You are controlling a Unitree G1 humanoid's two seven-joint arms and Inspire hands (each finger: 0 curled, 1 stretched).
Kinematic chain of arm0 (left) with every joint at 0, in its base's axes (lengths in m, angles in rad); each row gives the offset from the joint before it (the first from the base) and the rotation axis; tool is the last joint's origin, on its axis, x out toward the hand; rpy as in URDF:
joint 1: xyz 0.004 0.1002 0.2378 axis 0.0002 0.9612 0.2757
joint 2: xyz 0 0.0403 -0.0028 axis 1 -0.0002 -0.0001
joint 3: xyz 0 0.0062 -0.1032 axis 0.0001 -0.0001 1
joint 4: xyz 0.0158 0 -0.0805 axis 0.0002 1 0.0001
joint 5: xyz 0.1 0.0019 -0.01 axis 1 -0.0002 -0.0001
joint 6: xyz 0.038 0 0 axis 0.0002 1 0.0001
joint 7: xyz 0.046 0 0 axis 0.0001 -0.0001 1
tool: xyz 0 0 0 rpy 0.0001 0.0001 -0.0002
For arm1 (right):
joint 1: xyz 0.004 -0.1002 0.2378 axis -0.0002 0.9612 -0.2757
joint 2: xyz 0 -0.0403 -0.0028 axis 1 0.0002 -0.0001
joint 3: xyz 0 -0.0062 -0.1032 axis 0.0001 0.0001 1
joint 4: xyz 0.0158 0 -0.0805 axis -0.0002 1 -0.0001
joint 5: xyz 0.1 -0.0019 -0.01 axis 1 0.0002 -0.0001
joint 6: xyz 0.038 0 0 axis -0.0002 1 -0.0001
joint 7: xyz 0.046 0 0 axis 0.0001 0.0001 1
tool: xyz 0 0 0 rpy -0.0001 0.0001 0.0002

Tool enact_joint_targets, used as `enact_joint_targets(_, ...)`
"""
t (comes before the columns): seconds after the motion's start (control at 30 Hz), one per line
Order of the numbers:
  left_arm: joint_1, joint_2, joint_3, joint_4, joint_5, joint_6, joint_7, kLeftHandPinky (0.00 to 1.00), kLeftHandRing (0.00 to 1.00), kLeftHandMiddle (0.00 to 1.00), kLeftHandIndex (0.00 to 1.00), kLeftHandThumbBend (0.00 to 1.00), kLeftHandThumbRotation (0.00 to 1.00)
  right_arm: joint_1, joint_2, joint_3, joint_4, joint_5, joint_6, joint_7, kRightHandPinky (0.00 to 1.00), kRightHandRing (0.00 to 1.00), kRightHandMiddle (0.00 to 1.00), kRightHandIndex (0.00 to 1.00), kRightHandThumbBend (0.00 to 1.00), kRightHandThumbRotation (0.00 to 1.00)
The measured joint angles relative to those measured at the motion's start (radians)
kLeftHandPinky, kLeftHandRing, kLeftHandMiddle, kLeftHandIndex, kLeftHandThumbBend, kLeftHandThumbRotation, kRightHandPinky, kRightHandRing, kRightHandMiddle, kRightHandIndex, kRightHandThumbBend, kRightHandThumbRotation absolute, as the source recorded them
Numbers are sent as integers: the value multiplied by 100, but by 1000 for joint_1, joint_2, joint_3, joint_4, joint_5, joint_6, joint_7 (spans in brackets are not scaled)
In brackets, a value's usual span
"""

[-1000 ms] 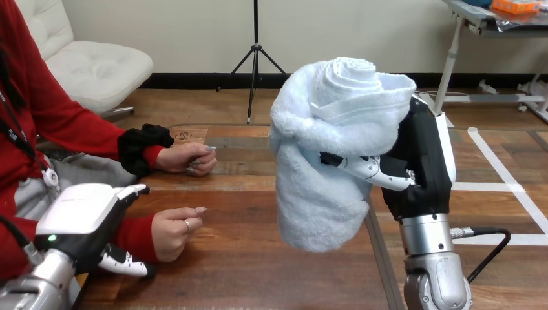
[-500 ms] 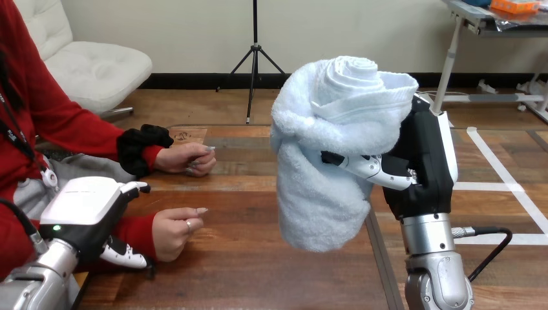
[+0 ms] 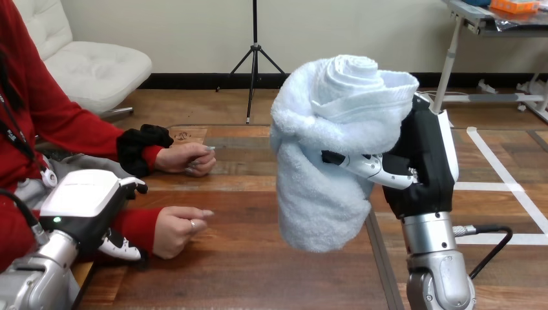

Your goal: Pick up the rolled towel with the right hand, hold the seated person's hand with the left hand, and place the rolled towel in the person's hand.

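Note:
The rolled white towel (image 3: 329, 161) stands upright in the air above the middle of the table, its spiral end on top. My right hand (image 3: 423, 161) is shut on it from the right, one finger pressed across its front. At the lower left, my left hand (image 3: 81, 203) sits over the red sleeve, just behind the person's nearer hand (image 3: 178, 229). That hand rests on the table, thumb side up, loosely curled. Whether my left hand grips the wrist cannot be told. The towel hangs well to the right of the person's nearer hand.
The person's farther hand (image 3: 187, 158) lies closed on the wooden table (image 3: 245, 271), a black cuff at its wrist. A dark seam runs down the table under the towel. White tape lines mark the right part.
My left hand has moved up a little and curled its fingers in. The person's nearer hand has stretched its fingers slightly. The towel and right hand have stayed put.

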State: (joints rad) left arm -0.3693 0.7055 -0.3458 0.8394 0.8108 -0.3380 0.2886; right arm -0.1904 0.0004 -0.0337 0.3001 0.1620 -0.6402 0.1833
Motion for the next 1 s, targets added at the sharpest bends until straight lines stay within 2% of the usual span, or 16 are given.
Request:
enact_joint_targets(0.4, -29, -8, -40, 94, -1, -5, 5, 56, 59, 63, 68, 100, 12, 3, -1, -1, -47, 25, 17, 13, 22, 27, 41, 44, 78, 0)
enact_joint_targets(1.0, -43, -16, -42, 145, -15, -18, 26, 46, 48, 53, 57, 98, 1, 23, -1, -2, -98, 38, 65, 20, 21, 27, 40, 43, 78, 0)
